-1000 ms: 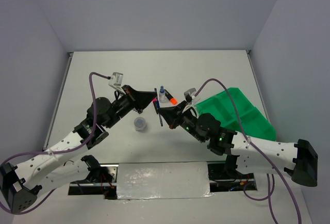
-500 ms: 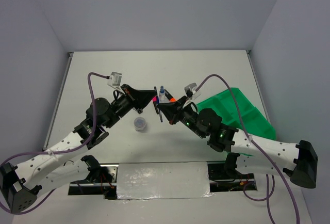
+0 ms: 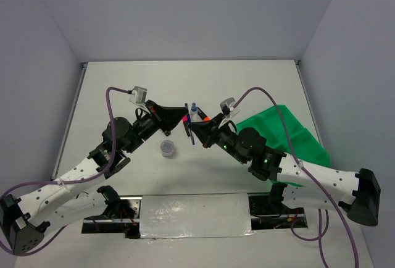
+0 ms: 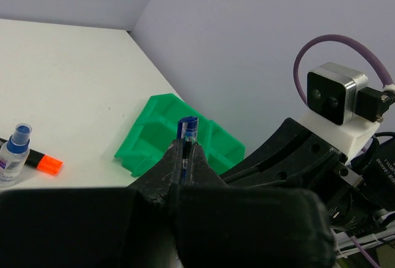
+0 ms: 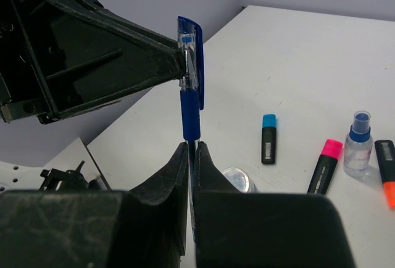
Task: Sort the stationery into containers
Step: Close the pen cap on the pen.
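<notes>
Right wrist view centre shows the blue pen (image 5: 190, 89) upright above the table (image 5: 296, 64), clamped by both the right gripper (image 5: 191, 149) and left gripper (image 5: 178, 65); pulling toward the green tray (image 3: 296, 129) before one releases could twist it loose.

Overhead camera looks down; close wrist cameras share the blue pen (image 5: 190, 104).
</notes>
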Robot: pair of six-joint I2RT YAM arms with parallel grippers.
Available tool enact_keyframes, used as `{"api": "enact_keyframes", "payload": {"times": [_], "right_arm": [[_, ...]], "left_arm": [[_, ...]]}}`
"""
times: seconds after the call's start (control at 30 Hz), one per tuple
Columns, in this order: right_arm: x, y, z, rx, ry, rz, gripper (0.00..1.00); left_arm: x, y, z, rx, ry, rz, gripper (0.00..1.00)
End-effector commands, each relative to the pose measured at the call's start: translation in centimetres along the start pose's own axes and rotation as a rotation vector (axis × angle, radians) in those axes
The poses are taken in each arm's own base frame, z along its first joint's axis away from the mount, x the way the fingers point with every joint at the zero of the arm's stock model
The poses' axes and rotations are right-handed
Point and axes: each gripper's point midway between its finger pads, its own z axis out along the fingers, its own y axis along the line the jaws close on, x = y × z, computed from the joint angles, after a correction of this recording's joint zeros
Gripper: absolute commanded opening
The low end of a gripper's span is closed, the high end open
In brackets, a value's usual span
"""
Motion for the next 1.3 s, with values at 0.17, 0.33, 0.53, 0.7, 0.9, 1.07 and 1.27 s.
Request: {"api": "enact_keyframes", "payload": {"times": [0.17,0.33,0.53,0.7,0.9,1.07,1.27], "right_arm": [[-8.4,1.2,0.0,-0.046,-0.26,-0.035,0.0],[-8.7,1.4,-0.3,-0.072,-0.265,-0.053,0.0],[-6.1,1.4,-0.3,-0.111,-0.219,-0.031,0.0],[-5.6,0.9,-0.6,-0.097,-0.22,-0.013,0.0],[-6.0,0.9,-0.8,-0.085,-0.217,-0.02,0.0],[-6.2,1.6,-0.8,-0.118,-0.203,-0.017,0.0],[-6.0,2.2,-0.9,-0.148,-0.19,-0.015,0.0]], "left_arm": [[3.0,-2.5,-0.3,0.117,0.149,0.06,0.0],[3.1,-2.4,-0.5,0.097,0.148,0.073,0.0],[0.3,-3.3,0.0,0.067,0.095,0.087,0.3],[-1.1,-4.7,0.3,0.097,0.083,0.107,0.45],[0.0,-4.4,0.1,0.114,0.104,0.111,0.4],[1.1,-3.8,0.6,0.108,0.135,0.11,0.35],[1.3,-3.8,1.0,0.104,0.149,0.123,0.33]]}}
